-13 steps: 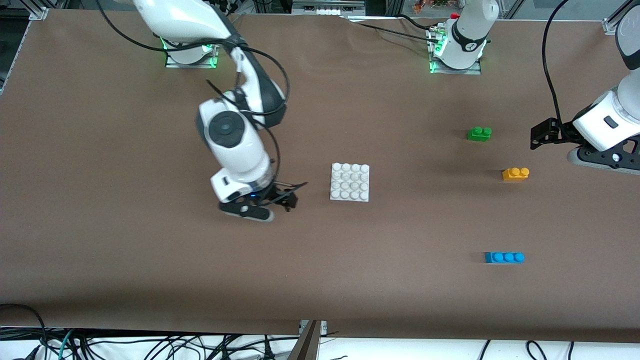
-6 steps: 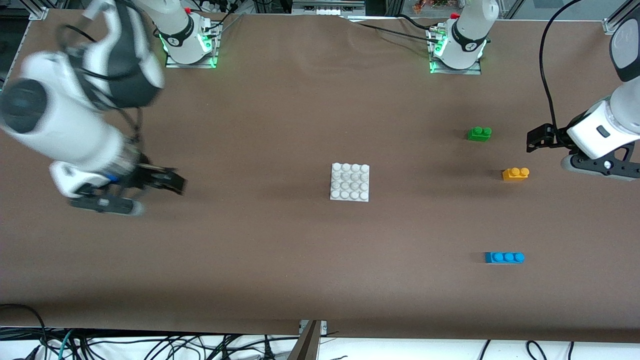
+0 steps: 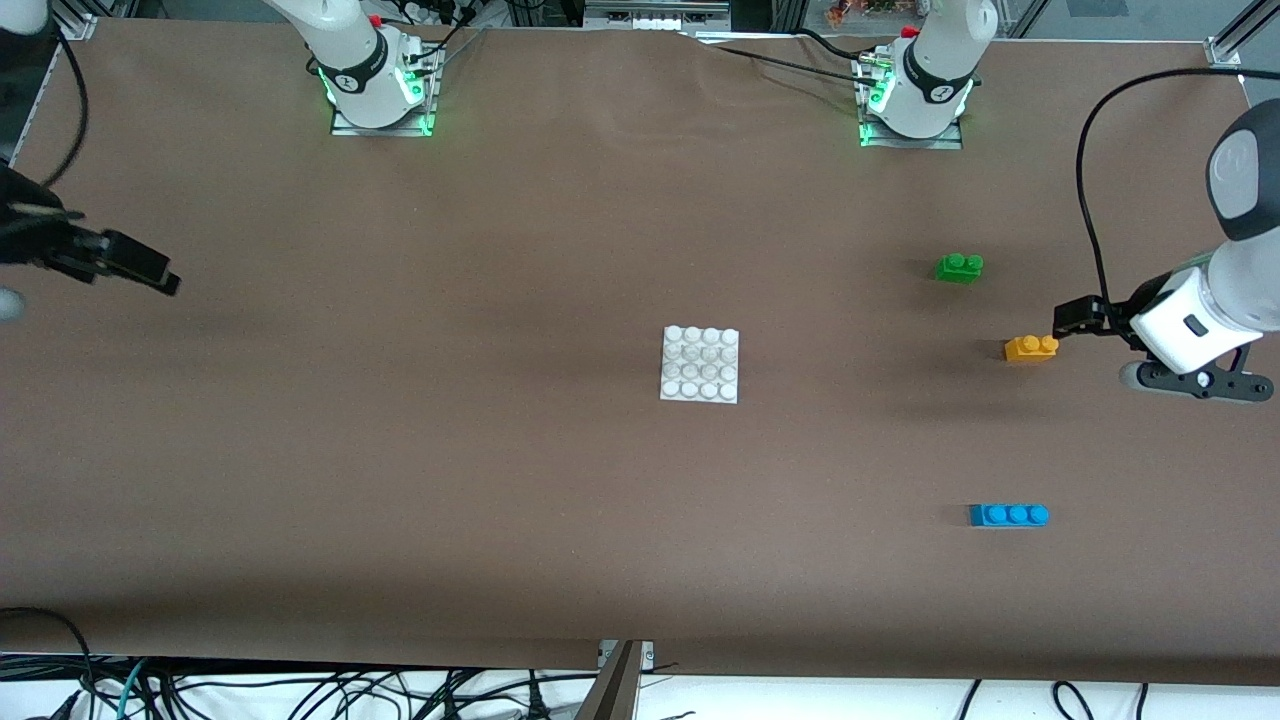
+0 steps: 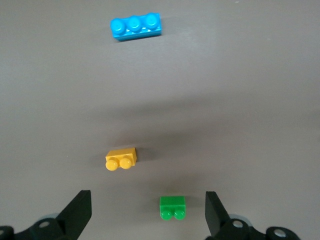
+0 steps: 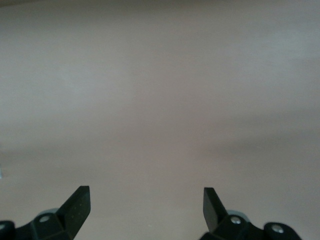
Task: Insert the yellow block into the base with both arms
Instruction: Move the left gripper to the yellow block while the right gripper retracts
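Note:
The yellow block (image 3: 1031, 347) lies on the brown table toward the left arm's end, studs up. My left gripper (image 3: 1070, 320) hovers open high above the table, still well short of it, over bare table, touching nothing. In the left wrist view the yellow block (image 4: 121, 159) lies ahead of the open left gripper (image 4: 147, 212), off its centre line. The white studded base (image 3: 700, 364) sits flat at mid-table, well apart from the block. My right gripper (image 3: 150, 272) hangs open over the right arm's end of the table. The right wrist view shows only bare table between the fingers of the right gripper (image 5: 145, 206).
A green two-stud brick (image 3: 959, 267) lies farther from the front camera than the yellow block, and the green brick (image 4: 172, 207) shows between the left fingers' lines. A blue three-stud brick (image 3: 1009, 515) lies nearer the front camera. Cables hang past the table's front edge.
The right arm has swung away from beside the base out to its own end of the table. The left gripper has come down closer to the yellow block. Both stayed open.

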Available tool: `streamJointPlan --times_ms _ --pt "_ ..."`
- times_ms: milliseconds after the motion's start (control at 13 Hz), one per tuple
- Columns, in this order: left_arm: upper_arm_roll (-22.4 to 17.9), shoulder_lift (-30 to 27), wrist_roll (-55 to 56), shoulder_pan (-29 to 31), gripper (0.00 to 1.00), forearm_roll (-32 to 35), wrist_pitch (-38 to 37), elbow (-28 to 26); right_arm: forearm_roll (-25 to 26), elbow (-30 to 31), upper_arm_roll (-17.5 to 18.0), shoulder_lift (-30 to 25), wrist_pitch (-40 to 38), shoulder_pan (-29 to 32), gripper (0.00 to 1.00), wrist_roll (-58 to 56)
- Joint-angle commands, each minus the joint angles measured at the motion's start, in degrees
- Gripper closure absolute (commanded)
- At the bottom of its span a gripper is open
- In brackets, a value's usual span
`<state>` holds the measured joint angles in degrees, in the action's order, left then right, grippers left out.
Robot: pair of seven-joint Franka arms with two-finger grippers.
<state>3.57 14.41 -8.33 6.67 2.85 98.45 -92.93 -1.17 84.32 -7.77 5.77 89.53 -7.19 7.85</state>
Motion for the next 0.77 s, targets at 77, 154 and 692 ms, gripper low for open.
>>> streamJointPlan --times_ms 77,154,692 --pt "-0.41 1.5 -1.07 2.11 0.0 1.98 3.66 -2.41 3.01 2.51 5.4 -3.4 -0.94 3.23 0.0 -0.11" --pt "-0.41 1.42 -1.07 2.2 0.0 2.07 6.03 -4.43 3.01 2.34 5.66 -3.31 -0.76 3.23 0.0 -0.2" --pt "-0.49 1.41 -1.07 4.83 0.0 4.96 27.29 -21.21 2.57 1.2 5.93 -2.61 -0.32 2.35 0.0 -1.52"
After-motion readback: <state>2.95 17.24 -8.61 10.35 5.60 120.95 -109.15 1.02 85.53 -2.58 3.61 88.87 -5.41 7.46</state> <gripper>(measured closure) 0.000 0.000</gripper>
